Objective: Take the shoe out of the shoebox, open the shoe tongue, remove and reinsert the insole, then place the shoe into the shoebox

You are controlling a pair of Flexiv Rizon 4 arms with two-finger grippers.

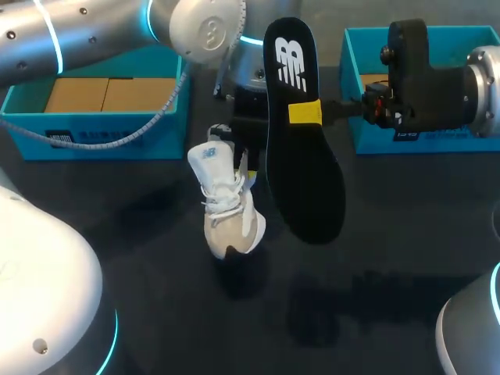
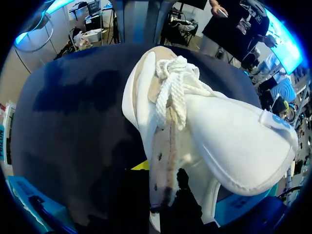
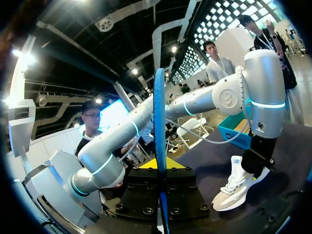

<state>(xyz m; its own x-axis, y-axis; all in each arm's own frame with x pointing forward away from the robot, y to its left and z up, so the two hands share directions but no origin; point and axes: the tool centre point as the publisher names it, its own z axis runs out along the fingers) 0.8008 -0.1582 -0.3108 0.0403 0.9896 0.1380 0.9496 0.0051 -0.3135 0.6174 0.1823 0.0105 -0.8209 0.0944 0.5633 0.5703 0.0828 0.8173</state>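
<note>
black insole (image 1: 303, 183) clamped in right pincer (image 1: 306, 112), left pincer (image 1: 238, 156) gripping shoe (image 1: 226, 207), toe down

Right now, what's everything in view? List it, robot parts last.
shoe: 1, white and beige, held over the table's middle, toe down
insole: 1, black, out of the shoe, held upright beside it
left shoebox: 1, blue, open, far left of the table
right shoebox: 1, blue, open, far right of the table
cardboard: tan, inside the left shoebox
table: 1, dark
left gripper: 1, shut on the shoe
right gripper: 1, yellow-tipped, shut on the insole
</note>
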